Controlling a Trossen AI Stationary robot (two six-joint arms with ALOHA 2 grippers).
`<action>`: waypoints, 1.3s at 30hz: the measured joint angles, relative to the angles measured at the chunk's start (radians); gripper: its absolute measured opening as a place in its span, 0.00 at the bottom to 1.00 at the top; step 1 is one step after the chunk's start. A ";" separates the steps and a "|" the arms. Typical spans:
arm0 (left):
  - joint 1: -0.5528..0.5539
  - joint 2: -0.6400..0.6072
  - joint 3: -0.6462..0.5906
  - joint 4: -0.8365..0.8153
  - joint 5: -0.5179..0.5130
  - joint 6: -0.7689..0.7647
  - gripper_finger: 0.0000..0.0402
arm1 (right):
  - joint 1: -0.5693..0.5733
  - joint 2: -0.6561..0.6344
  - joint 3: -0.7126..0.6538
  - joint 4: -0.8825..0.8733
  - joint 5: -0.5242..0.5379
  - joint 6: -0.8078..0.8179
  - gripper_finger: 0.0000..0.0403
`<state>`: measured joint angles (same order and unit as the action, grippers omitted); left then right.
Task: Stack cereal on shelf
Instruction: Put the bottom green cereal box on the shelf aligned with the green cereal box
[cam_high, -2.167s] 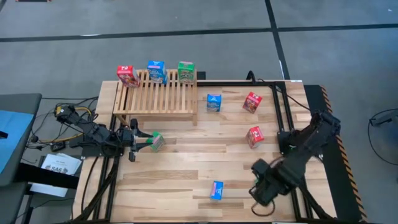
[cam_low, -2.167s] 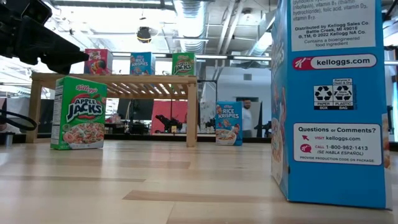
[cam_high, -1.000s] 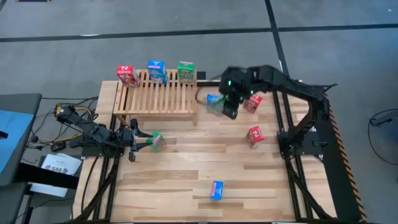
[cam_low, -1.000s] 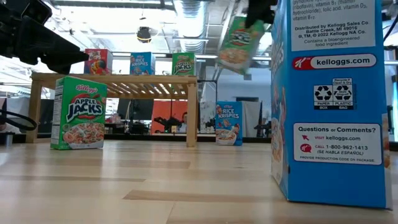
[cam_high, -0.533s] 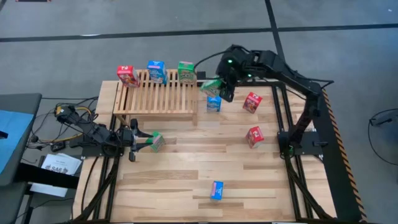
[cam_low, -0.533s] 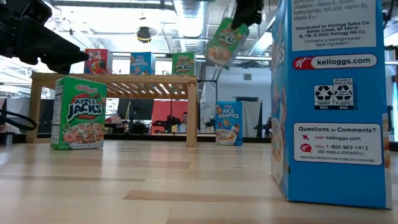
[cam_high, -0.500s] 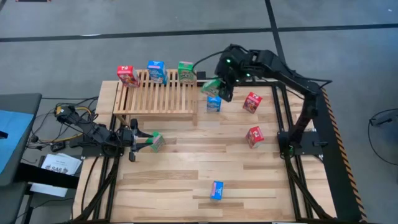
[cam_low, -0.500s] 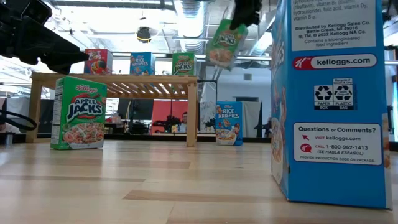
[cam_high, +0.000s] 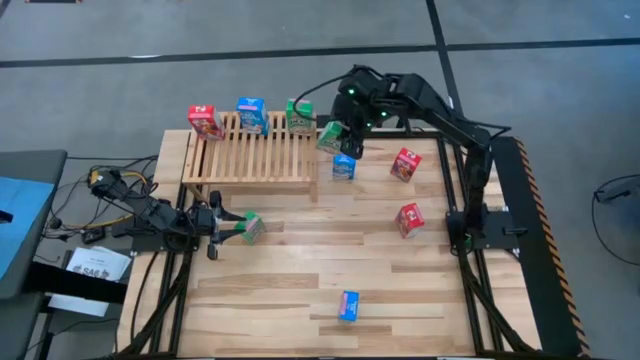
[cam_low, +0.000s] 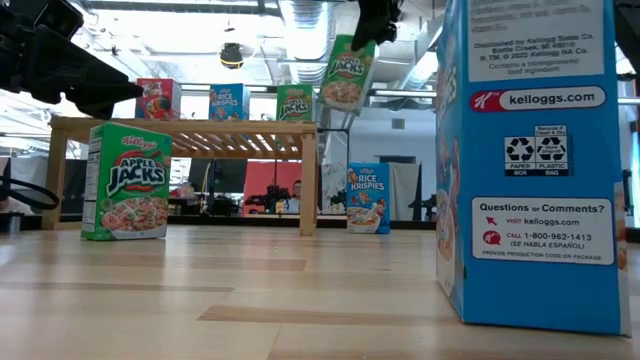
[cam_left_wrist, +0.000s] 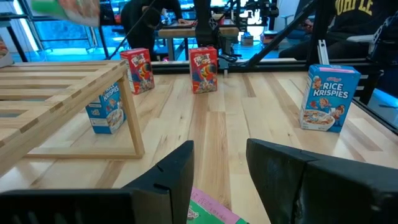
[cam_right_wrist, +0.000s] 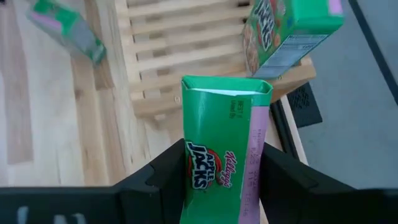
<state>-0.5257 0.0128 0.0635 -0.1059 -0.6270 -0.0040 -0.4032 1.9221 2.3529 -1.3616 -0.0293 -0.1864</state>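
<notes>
While the right gripper (cam_high: 338, 136) hangs in the air just off the shelf's (cam_high: 255, 155) far right corner, its fingers (cam_right_wrist: 158, 177) are clamped on a green cereal box (cam_right_wrist: 224, 146), which is carried tilted, above shelf height in the low view. Three boxes already stand along the shelf's far edge: a red one (cam_high: 204, 121), a blue one (cam_high: 251, 115) and a green one (cam_high: 298, 113). The carried box sits just right of that green one and not yet over the slats.

To place it well, I judge the arm should first level the box so its base is parallel to the slats. It should then travel left until the base is fully over the wood before lowering. The standing green box is close, so the approach should keep a gap from it; a nudge could topple it off the far edge. Lower until the base rests across several slats, then let go and lift straight up.

On the table's left, the left gripper (cam_high: 233, 228) hangs empty with its fingers (cam_left_wrist: 171, 174) partly open above another green box (cam_high: 252, 227). More boxes wait on the table: a blue one (cam_high: 344, 166) just right of the shelf, two red ones (cam_high: 406, 164) (cam_high: 410, 219) farther right, and a blue one (cam_high: 349, 305) near the front edge.
</notes>
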 joint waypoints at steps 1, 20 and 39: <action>0.000 0.000 0.000 0.000 0.000 0.000 0.34 | 0.004 0.000 -0.003 0.017 0.000 -0.009 0.48; 0.000 0.000 0.000 0.000 -0.001 0.000 0.34 | 0.041 0.053 -0.005 0.172 0.000 -0.124 0.48; 0.000 0.000 0.000 0.000 -0.001 0.000 0.34 | 0.042 0.095 -0.003 0.266 -0.027 -0.262 0.48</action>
<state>-0.5258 0.0132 0.0635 -0.1062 -0.6281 -0.0040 -0.3613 2.0174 2.3497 -1.0958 -0.0563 -0.4486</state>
